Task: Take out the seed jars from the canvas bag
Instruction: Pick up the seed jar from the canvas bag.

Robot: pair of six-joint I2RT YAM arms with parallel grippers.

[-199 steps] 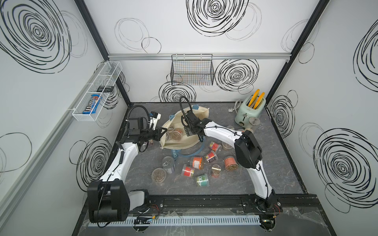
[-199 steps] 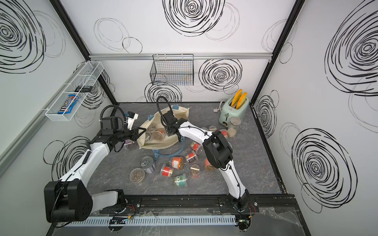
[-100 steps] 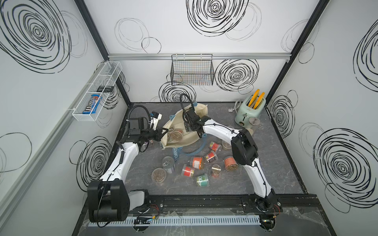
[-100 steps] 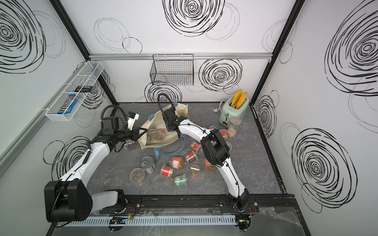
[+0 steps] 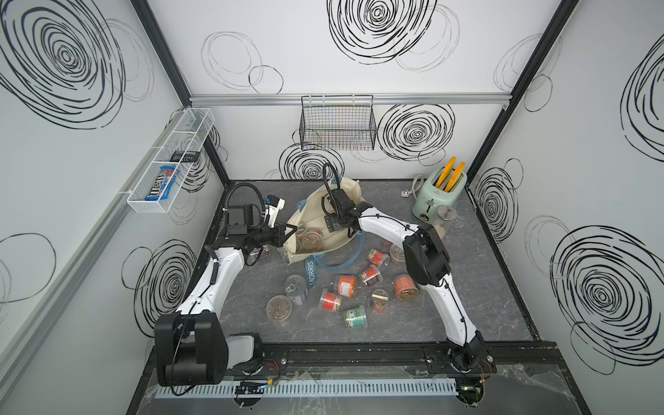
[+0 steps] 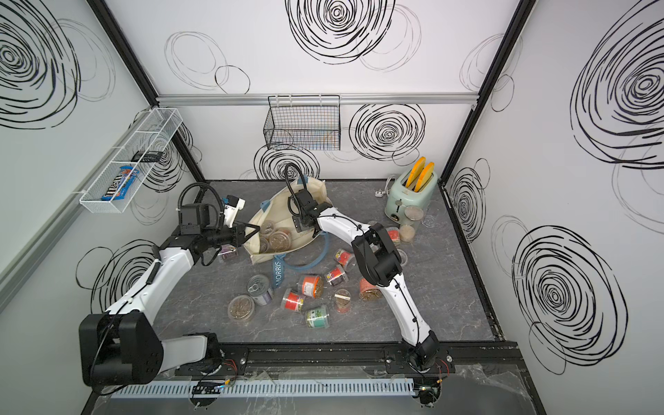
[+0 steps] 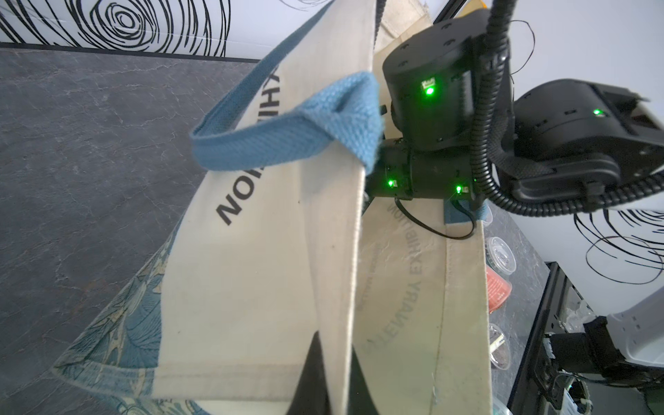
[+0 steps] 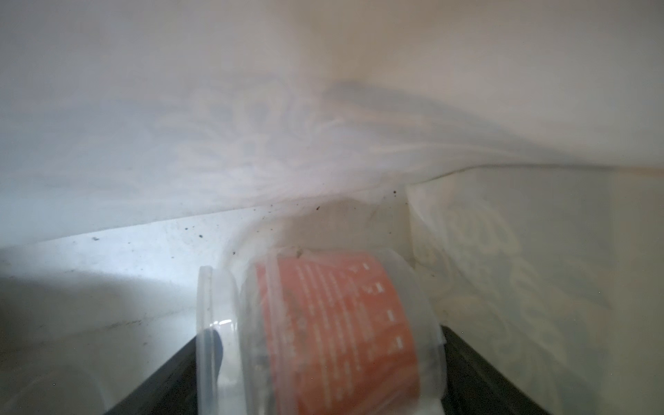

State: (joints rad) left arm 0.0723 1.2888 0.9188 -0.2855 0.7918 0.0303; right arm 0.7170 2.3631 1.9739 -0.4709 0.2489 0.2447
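I'm looking down on the dark grey marbled desk [image 5: 485,287]. The biggest thing on it is the cream canvas bag with blue handles [image 5: 337,246], which lies toward the back left with its mouth gaping.

My left gripper [image 5: 291,230] is clamped on the bag's rim at its left side. In the left wrist view the canvas edge is pinched between the dark fingers [image 7: 310,377].

My right arm reaches into the mouth from the right. The right gripper [image 8: 328,359] is deep inside the bag, its fingers hidden in both top views. Its fingers stand wide apart, one at each end of a clear round jar with an orange-red label [image 8: 334,309], which lies on its side at the bottom of the bag.

A mint-green toaster [image 5: 438,196] sits at the back right. A couple of brown-filled seed jars [image 5: 312,240] show inside the bag's mouth. About ten small clear seed jars [image 5: 345,284] lie scattered on the desk between the arms, near the blue "MORRIS" strap [image 5: 311,275].
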